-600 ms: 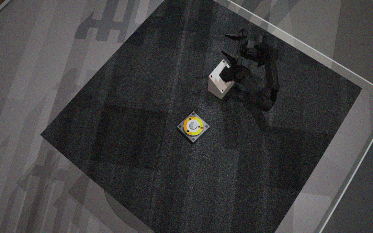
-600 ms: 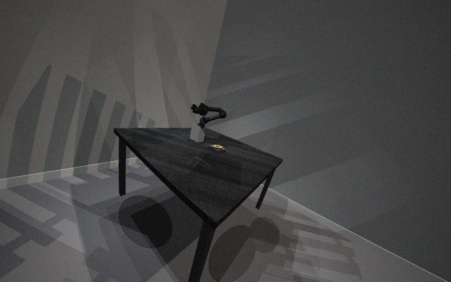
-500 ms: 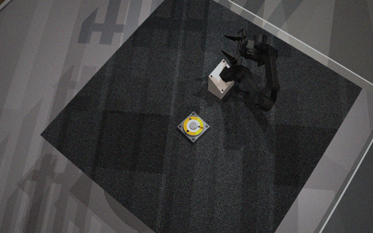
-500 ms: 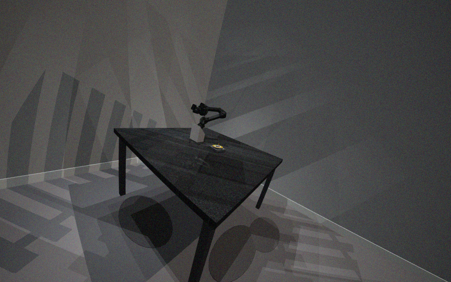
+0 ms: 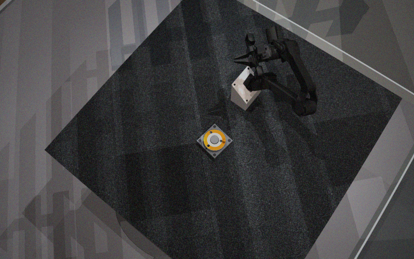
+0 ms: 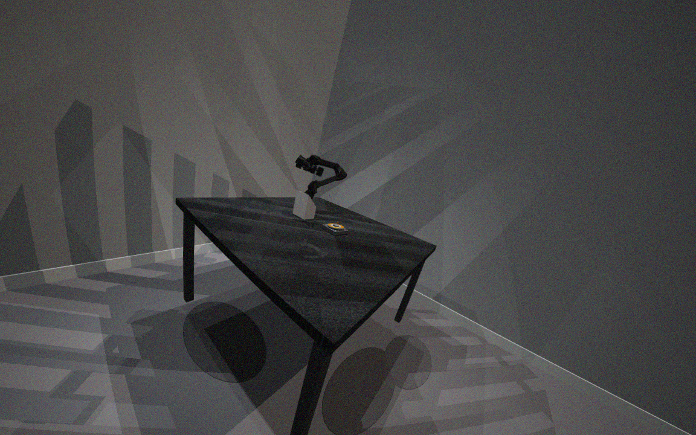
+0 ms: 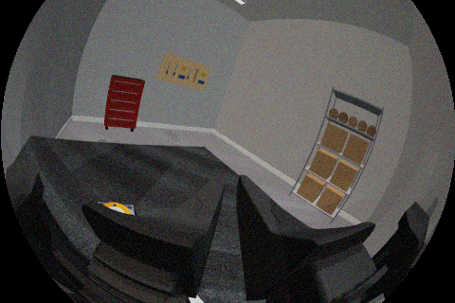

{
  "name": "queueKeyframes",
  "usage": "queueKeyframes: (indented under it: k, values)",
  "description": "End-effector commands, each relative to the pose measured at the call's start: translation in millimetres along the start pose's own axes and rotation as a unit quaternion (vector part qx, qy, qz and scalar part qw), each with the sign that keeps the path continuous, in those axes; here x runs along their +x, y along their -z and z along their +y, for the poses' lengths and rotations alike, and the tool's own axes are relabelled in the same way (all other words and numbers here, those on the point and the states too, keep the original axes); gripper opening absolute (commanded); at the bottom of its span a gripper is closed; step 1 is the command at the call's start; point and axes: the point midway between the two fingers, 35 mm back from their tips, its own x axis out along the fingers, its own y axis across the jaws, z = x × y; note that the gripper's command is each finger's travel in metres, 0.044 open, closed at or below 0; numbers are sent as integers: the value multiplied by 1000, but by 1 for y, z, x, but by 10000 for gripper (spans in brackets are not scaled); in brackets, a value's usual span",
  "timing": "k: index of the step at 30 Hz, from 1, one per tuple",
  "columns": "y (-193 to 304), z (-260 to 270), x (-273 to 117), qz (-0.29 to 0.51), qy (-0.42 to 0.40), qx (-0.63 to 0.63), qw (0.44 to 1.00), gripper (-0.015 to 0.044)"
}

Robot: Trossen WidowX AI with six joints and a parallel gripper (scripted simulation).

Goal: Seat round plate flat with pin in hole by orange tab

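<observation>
Now the gripper hangs high above the far part of the table, beside the arm's white pedestal, with its two fingers drawn nearly together and nothing between them. The plate, an orange ring round a grey post, sits on its square base near the table's middle, well apart from the pedestal and on the side away from the table's far edge. Seen from the gripper, the plate lies beyond the pedestal's near corner and a good way below (the wrist view catches only an orange sliver of it low at left, so the fingers do not point at it). The tab and pin are too small to tell apart. Judgement: the arm must swing toward the plate and descend; the pedestal is the only thing near that path.
</observation>
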Motion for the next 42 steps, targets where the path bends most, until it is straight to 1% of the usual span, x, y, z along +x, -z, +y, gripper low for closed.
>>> queueKeyframes:
  k: [1,6,9,14,17,22,25,30,32,35,42]
  values:
    - [1,10,18,53,-53,-4,997,0]
    - [8,33,46,140,-132,-17,981,0]
    - [13,37,49,169,-132,-9,977,0]
    - [24,63,76,253,-195,-13,947,0]
    - [28,72,83,278,-211,-16,937,0]
    - [46,105,105,361,-257,-32,896,0]
    - [53,116,111,382,-270,-48,883,0]
    - [79,154,124,449,-304,-93,835,0]
    - [83,158,125,459,-307,-101,828,0]
    - [101,178,127,499,-318,-136,795,0]
    - [138,222,128,574,-323,-155,736,0]
